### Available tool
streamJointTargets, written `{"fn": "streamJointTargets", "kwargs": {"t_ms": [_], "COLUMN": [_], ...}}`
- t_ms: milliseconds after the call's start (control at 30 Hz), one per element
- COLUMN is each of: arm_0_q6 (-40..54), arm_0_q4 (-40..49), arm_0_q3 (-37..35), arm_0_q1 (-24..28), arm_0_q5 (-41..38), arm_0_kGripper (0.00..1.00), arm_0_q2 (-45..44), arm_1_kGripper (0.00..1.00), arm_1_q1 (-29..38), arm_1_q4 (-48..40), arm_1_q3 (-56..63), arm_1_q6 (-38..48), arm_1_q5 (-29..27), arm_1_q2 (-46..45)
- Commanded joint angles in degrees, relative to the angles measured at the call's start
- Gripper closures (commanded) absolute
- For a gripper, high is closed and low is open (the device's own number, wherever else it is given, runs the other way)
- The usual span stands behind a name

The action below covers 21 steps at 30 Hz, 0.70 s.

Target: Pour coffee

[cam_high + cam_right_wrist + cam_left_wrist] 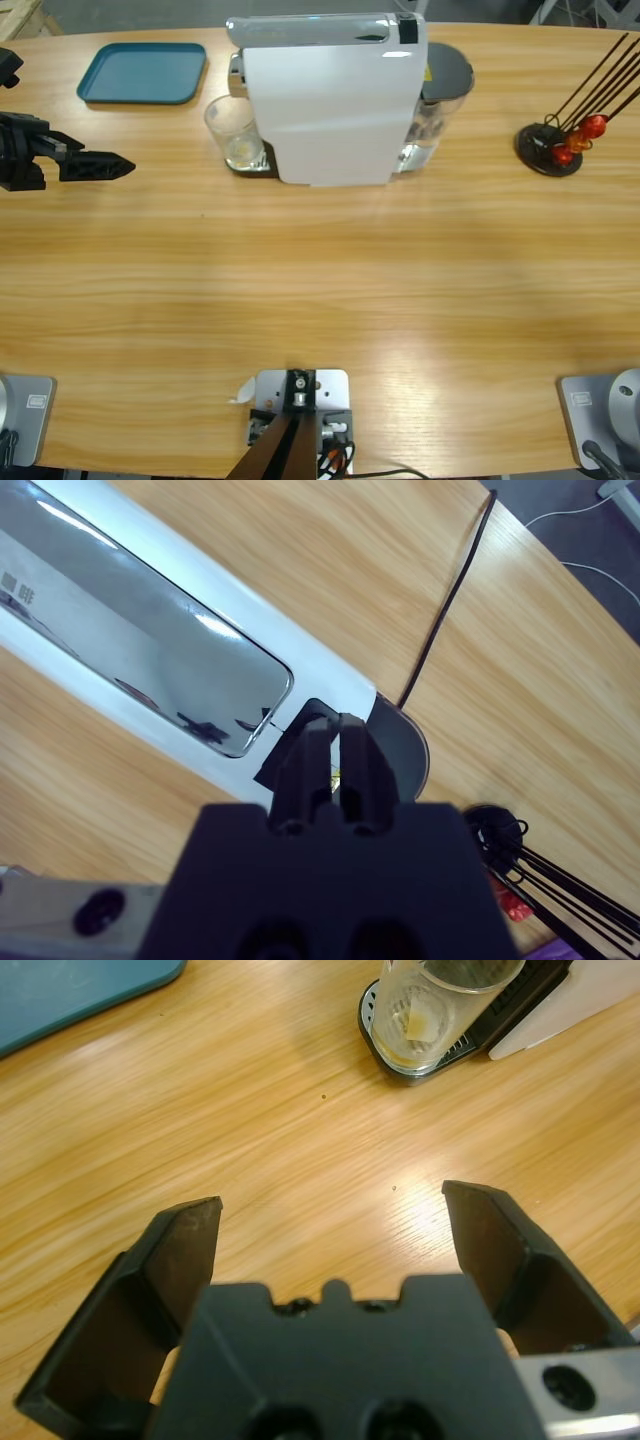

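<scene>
Left gripper [330, 1220] jaws wide open over bare desk [320, 290], glass [440, 1005] at upper right, right gripper [335, 750] jaws closed above white coffee machine [150, 660].

You are looking at a long wooden table [320, 290] with a pale grain, and soft light is glaring off its middle. Grey floor [130, 15] is showing past the far edge. In the right wrist view, a black cable [445, 610] is running across the tabletop, and a white cord [590, 570] is lying on dark floor.
</scene>
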Motion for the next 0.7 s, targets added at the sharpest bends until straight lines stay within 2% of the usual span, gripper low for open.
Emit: {"fn": "streamJointTargets", "kwargs": {"t_ms": [33,700], "arm_0_q6": [0.72,0.72], "arm_0_q4": [-0.68,-0.72], "arm_0_q3": [1.66,1.66], "arm_0_q1": [-0.48,-0.48], "arm_0_q5": [-0.54,-0.54], "arm_0_kGripper": [0.036,0.036], "arm_0_q2": [1.91,1.91], "arm_1_kGripper": [1.000,1.000], "arm_1_q1": [0.59,1.12], "arm_1_q4": [0.12,-2.01], "arm_1_q3": [1.04,4.45], "arm_1_q6": [0.22,0.99], "arm_1_q5": [0.08,0.43], "arm_1_q2": [2.96,2.54]}}
